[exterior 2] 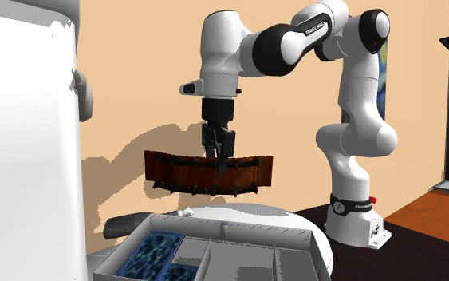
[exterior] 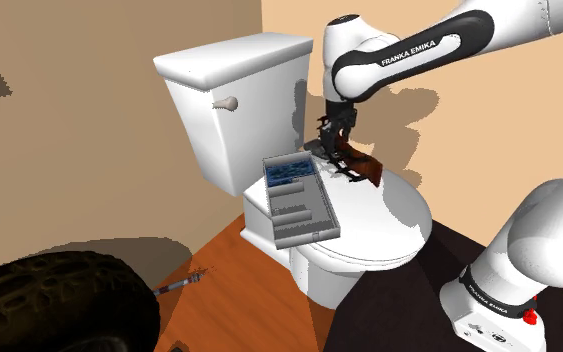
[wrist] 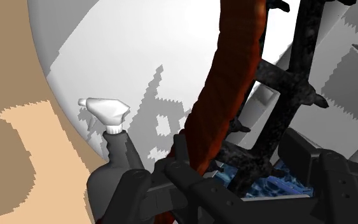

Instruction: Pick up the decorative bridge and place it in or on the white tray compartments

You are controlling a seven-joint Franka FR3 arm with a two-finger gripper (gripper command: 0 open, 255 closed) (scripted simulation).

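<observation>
Tool point(wrist: 238, 159) tight on brown bridge point(wrist: 231, 83), tray point(exterior 2: 246, 232) partly cropped

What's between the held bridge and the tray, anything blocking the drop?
Nothing visible. The gripper is shut on the bridge, which hangs above the toilet lid. The tray rests on that lid, lower and beside, open-topped. One end compartment holds a blue patterned piece.

The tray point(exterior 2: 238, 232) was cut off by the second exterior view's bottom edge. Above the tray, the bridge point(wrist: 234, 83) ran out of the wrist view. Near the tray, the gripper point(wrist: 234, 175) covered the spray bottle's point(wrist: 109, 113) base. The slim object point(exterior: 181, 284) on the floor, well apart from the tray, was too small to name.
</observation>
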